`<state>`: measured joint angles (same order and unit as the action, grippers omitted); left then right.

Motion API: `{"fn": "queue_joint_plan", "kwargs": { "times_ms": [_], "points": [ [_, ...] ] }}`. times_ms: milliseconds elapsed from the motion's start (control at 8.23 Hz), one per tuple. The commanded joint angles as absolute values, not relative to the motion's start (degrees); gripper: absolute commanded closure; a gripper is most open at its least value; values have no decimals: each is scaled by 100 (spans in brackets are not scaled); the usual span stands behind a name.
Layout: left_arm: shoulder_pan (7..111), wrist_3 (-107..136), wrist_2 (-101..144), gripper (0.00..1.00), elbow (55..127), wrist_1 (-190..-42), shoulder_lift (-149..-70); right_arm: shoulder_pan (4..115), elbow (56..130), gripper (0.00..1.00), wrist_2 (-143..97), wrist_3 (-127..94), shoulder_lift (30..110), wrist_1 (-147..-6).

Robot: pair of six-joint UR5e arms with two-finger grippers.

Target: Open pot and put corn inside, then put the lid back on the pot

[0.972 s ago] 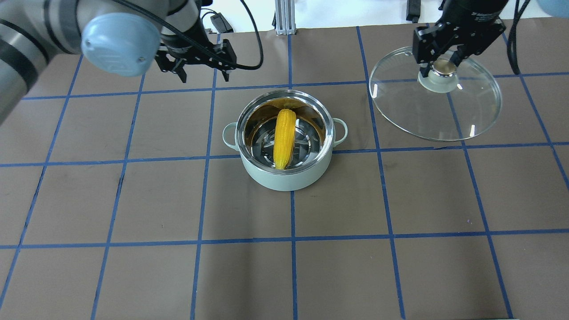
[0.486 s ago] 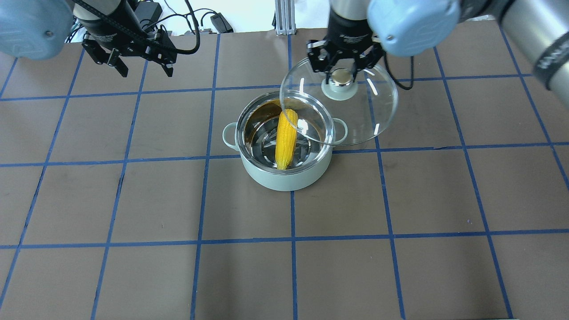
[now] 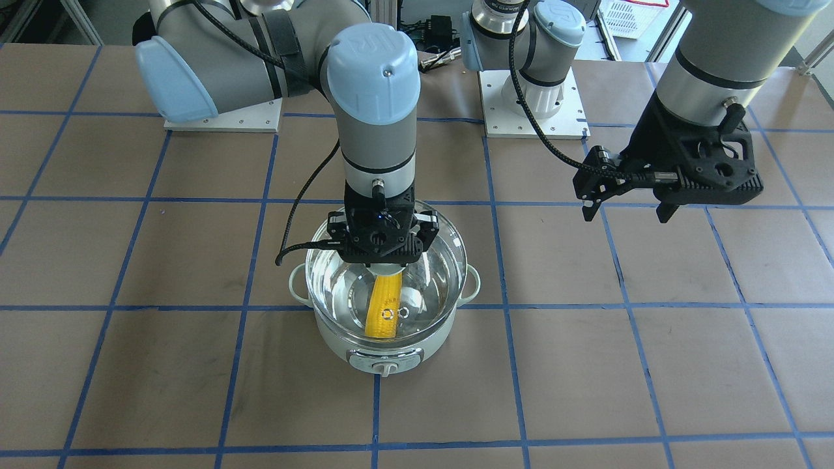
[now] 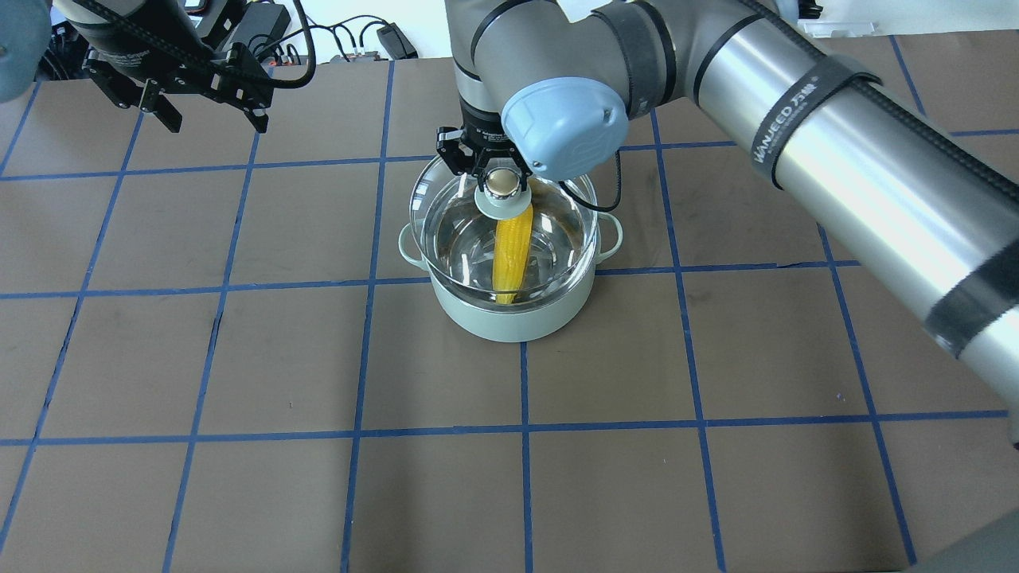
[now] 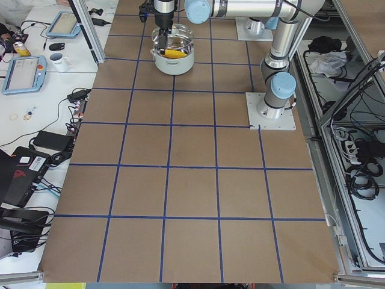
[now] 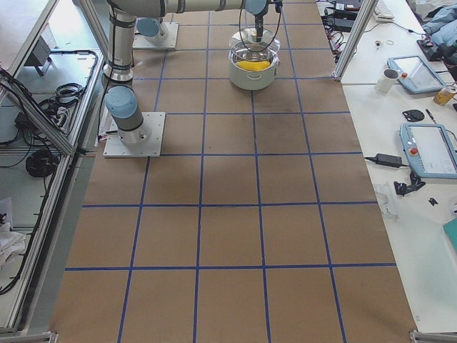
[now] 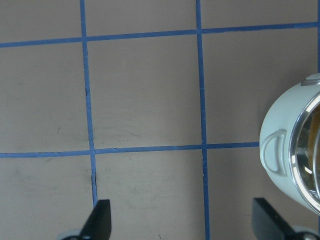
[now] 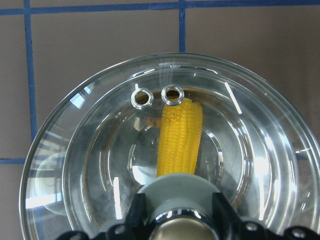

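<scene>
- Right gripper (image 4: pixel 500 180) clamped on the lid (image 4: pixel 557 231) knob; pot (image 4: pixel 509 322) sits directly beneath it, rims nearly lined up.
- Left gripper (image 4: pixel 215 121) spread apart, farther off.

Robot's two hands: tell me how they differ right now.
The right hand is shut on the beige knob of the clear glass dome lid; the left hand is open and empty. The right hand hangs over the round mint-green pot; the left hand hangs beside it, over brown table. Both are black and point down.
</scene>
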<state>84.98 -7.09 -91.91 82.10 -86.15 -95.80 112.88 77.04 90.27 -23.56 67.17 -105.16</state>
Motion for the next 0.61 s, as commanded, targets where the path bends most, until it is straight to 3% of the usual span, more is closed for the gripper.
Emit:
{"fn": "queue_joint_plan", "kwargs": {
  "times_ms": [0, 486],
  "points": [
    [8490, -721, -9193, 0, 8218, -8631, -9519, 11373, 7760, 100, 9026, -2444, 6478, -10688],
    [8508, -712, -9193, 0, 8227, -8832, -9501, 11364, 7919, 100, 9070, -2364, 6478, -10740]
  ]
}}
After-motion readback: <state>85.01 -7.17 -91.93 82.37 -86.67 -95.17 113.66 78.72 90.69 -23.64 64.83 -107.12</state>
